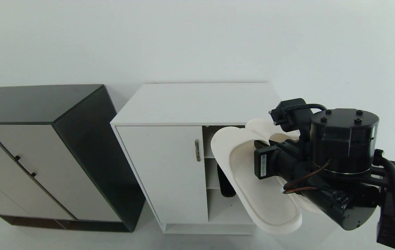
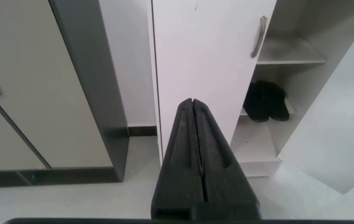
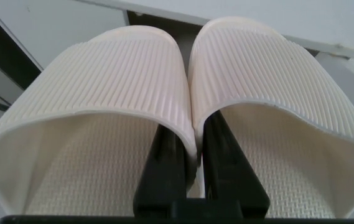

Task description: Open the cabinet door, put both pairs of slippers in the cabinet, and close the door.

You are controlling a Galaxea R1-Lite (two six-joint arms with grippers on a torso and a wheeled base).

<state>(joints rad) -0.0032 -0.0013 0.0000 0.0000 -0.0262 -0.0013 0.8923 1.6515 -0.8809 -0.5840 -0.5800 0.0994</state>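
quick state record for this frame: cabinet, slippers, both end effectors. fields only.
cabinet: white; left door shut, right side open
black slippers: on a shelf inside the cabinet
white slippers: side by side, held in front of the open side, not yet inside
right end effector: shut on white slippers, one finger in each
left end effector: shut, empty, facing the cabinet
nearby: dark cabinet left of the white one
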